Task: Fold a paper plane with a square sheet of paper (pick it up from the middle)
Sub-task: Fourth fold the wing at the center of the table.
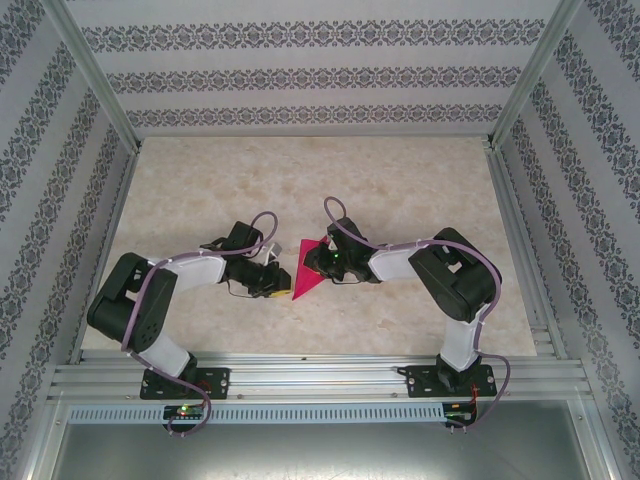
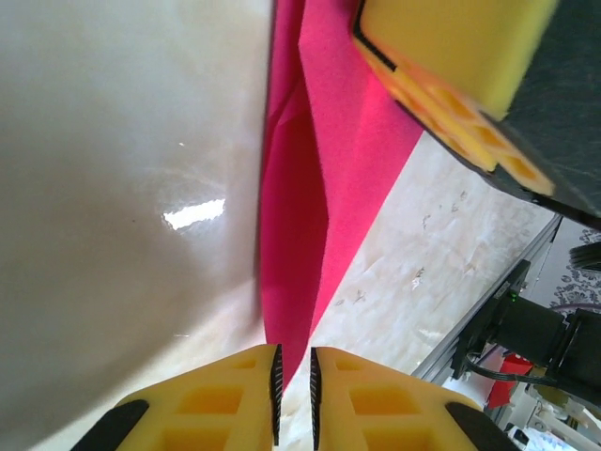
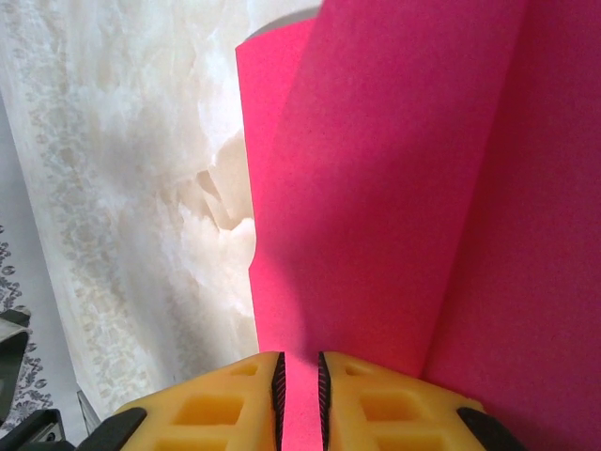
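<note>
Your right gripper (image 3: 299, 362) is closed to a narrow slit, and its wrist view shows the magenta sheet of paper (image 3: 394, 188) running straight down between the pads, but it does not have hold of the sheet. Your left gripper (image 2: 293, 362) is drawn equally tight. The sheet's (image 2: 319, 141) pointed lower end enters between the pad tips (only the very tip, note), but it is not pinched there.

From above, you find both grippers meeting near the middle of the marbled table (image 1: 400, 190). The left gripper (image 1: 280, 283) is at the paper's left edge and the right gripper (image 1: 318, 262) is on its right side. The sheet (image 1: 303, 275) reads there as a triangle, point toward the near edge. It is partly folded: the left wrist view shows one layer lapped over another along a lengthwise crease, with a yellow finger (image 2: 451, 56) of the right gripper over its far end. Whether the paper touches the table, you cannot tell.
</note>
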Robot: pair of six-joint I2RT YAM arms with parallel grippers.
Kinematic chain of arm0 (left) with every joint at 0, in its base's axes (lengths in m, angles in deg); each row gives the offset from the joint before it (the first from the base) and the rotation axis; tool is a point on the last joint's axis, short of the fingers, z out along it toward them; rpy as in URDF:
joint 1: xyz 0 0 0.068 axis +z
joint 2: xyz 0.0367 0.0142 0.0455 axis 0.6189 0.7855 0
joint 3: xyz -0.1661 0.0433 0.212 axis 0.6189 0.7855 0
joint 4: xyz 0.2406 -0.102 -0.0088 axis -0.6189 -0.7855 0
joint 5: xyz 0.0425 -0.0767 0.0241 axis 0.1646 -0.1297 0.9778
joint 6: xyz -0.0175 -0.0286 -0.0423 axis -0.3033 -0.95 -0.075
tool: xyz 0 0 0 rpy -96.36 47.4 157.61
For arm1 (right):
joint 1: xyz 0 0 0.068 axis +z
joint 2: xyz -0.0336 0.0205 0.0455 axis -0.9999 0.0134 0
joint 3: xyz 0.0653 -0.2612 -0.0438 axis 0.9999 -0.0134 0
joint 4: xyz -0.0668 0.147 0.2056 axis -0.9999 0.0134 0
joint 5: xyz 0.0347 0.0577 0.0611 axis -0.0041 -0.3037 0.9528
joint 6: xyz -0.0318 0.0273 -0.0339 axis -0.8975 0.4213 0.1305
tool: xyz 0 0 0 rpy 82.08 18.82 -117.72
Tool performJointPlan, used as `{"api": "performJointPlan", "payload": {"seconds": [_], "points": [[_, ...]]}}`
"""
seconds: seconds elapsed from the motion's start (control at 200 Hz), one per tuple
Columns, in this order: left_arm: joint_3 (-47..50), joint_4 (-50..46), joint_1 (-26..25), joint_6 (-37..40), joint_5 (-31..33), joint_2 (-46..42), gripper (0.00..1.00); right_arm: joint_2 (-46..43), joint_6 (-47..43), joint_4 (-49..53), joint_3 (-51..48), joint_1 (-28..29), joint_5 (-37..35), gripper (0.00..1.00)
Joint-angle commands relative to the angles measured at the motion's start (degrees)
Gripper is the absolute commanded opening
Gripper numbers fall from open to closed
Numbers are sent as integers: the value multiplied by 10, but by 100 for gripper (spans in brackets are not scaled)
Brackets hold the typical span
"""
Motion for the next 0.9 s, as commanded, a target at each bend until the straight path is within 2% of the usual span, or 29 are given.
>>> {"api": "performJointPlan", "payload": {"seconds": [0.0,0.125,0.245,0.595,0.894], "points": [[-5,-11,6,-16,1,-7,22,22,-11,45,-1,7,-8,20],[-24,-1,5,-13,-30,12,26,21,-13,49,-3,6,-9,20],[-43,6,-2,-10,-50,35,26,22,-14,49,-3,7,-6,20],[-51,-17,-10,9,-31,70,25,22,-15,49,-2,6,-6,20],[-37,-10,-14,15,-35,77,8,23,-14,50,-9,7,-8,20]]}}
